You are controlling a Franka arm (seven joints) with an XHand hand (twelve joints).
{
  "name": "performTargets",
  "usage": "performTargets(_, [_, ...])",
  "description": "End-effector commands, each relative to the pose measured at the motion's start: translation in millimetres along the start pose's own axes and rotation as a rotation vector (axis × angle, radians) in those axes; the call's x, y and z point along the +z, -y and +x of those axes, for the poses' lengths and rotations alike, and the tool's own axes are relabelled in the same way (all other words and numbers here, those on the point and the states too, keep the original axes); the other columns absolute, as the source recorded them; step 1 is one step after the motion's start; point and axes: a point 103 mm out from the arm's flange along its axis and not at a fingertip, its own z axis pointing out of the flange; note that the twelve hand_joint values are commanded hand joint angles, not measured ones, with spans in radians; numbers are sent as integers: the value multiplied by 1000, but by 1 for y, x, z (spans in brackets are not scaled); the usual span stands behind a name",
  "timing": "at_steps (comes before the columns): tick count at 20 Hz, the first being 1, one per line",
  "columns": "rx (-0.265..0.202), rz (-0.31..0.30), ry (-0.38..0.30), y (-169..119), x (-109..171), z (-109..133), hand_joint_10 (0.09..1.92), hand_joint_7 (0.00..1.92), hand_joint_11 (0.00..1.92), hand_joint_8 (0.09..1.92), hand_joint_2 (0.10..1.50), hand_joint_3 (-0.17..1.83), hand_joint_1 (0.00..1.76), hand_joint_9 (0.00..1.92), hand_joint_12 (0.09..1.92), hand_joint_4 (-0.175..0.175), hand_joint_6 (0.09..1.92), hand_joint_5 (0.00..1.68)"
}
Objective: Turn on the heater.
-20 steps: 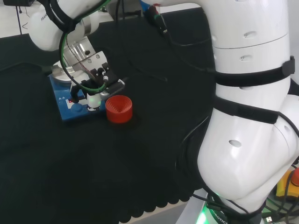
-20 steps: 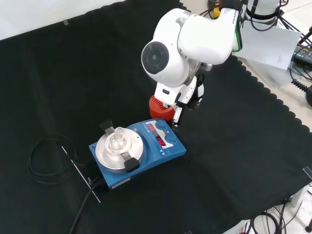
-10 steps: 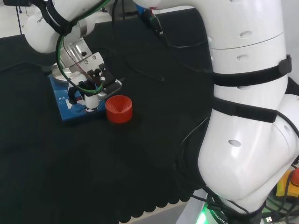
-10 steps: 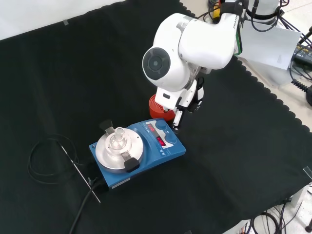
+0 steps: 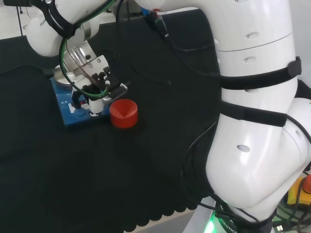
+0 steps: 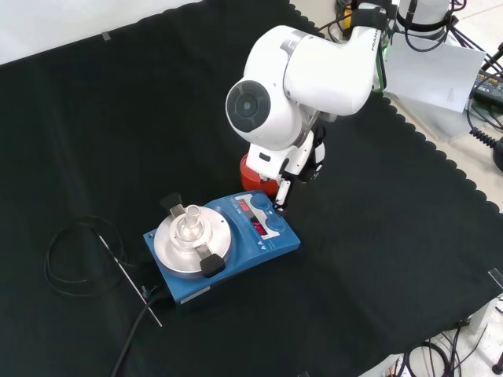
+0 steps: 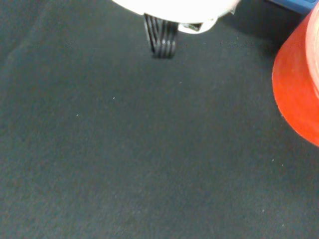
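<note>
The arm's big white link [image 6: 302, 75] has hardly moved in the front view since a second ago, when the hand [image 5: 99, 80] was already at the blue heater [image 6: 224, 243]. A second ago the fingers stood at the heater's right-hand corner in the head view, beside the red ribbed stand [image 5: 123, 113]. Half a second ago they were still there. Since then they have hardly shifted. My judgement is that the reach is finished and the press or turn of a control is the step in hand. The red displays on the panel are lit across all the front-view pictures, so nothing shows yet that a setting has changed.

The heater sits directly under the fingers [image 5: 95, 106] on the black bench [image 6: 369, 259]. Its round metal plate [image 6: 192, 241] lies beyond them, toward the far end of the body, with a small clear vessel [image 6: 188, 223] standing on it. The red stand is just beside the fingers on the side away from the heater.

The fingers are partly curled, with one white-tipped finger pointing down at the control strip near the blue knobs [image 6: 276, 225]. It looks to be touching or just above the panel. I cannot tell which, or whether the fingers grip a knob.
</note>
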Motion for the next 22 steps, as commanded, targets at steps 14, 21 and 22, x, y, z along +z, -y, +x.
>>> performTargets(14, [-3,10,-10,-11,4,-7,1435,1428,1024,1511,709,1050,1426,1560,1299,-22,555,291])
performTargets(21, [-3,18,-10,-11,6,-8,1434,1425,1021,1512,709,1052,1424,1559,1298,-21,565,305])
performTargets(22, [-4,19,-11,-10,6,-7,1434,1425,1021,1512,709,1052,1424,1559,1298,-21,567,307])
